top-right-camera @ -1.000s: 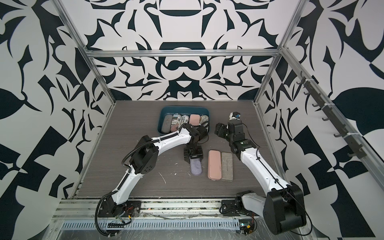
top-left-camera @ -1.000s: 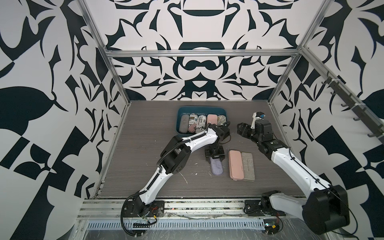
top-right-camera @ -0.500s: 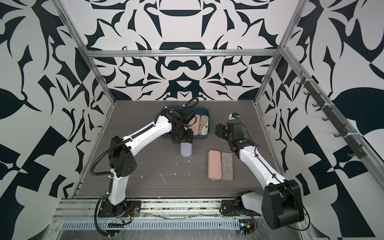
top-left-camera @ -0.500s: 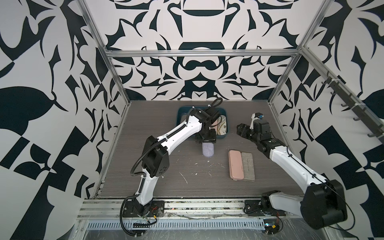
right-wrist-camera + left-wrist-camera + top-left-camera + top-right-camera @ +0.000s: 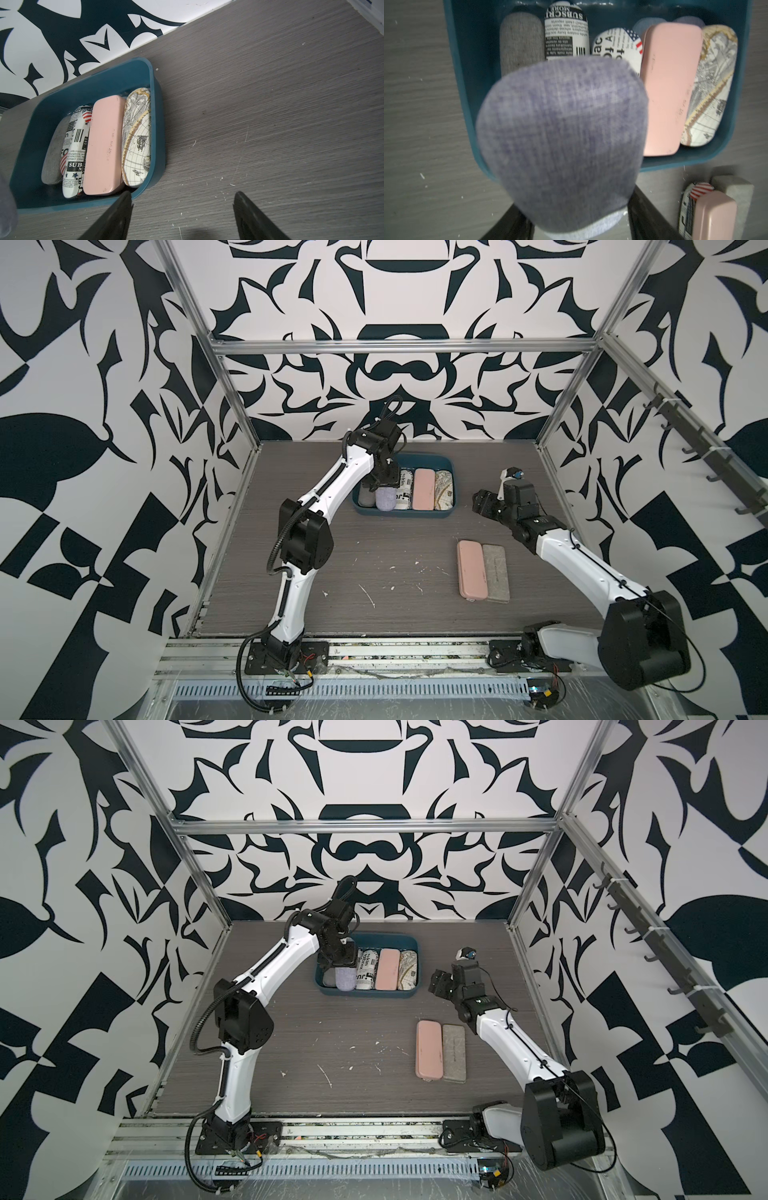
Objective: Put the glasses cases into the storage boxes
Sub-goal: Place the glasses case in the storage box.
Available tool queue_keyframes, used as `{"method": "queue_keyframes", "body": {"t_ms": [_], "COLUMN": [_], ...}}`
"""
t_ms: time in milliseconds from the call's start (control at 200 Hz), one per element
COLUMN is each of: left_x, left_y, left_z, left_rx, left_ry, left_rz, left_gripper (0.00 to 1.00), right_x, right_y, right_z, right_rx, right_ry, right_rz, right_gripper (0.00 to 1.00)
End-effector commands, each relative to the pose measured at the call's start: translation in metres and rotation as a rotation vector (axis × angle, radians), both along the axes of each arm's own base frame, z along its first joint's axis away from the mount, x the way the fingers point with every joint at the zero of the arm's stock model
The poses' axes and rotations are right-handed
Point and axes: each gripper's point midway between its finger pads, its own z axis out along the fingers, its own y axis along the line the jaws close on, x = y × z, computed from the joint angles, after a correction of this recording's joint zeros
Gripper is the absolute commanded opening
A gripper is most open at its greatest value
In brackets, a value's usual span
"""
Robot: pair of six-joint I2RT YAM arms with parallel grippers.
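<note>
**While a lavender case hangs over the tray**

As the left jaws pinch the lavender case (image 5: 385,499) by one end, it hangs end-down over the near left part of the tray (image 5: 415,515). It sits above the gap between the grey case (image 5: 521,41) and the newsprint case (image 5: 566,31). Whether it touches them yet cannot be told. The right jaws stand spread and empty over bare worktop (image 5: 291,104), just beside the tray.

Also in the tray are a flag case (image 5: 618,47), a pink case (image 5: 670,87) and a map case (image 5: 710,87), packed side by side. On the worktop, well apart from the tray, a loose pink case (image 5: 471,568) touches a felt case (image 5: 496,572).

The lavender case looks cloth-covered over a stiff shell. It is probably light, not fragile, and its weave should give the jaws good friction. Held by one end, it may swing or tilt. The smooth pink cases are likely more slippery, so gripping them across the narrow width near the middle seems safest.

The newsprint case reads "SUBSCRI…" in bold white on black. The flag case shows large letters, among them "fo" and "to". The finer print is too small to read, and no brand shows.
</note>
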Motion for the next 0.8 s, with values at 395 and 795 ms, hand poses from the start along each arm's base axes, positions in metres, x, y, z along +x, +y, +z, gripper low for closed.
{"method": "queue_keyframes", "body": {"t_ms": [395,795], "left_x": [0.038,0.044], "left_y": [0.014,0.013], "left_z": [-0.047,-0.072], "left_rx": [0.147,0.098], "left_ry": [-0.022,0.040], "left_rz": [-0.039,-0.028], "left_gripper": [0.56,0.57], "right_x": [0.015,0.018], "right_y": [0.001,0.002], "right_z": [0.011,0.008], "right_rx": [-0.012,-0.014], "right_ry": [-0.021,-0.009], "right_rz": [0.006,0.012], "right_gripper": [0.79,0.79]}}
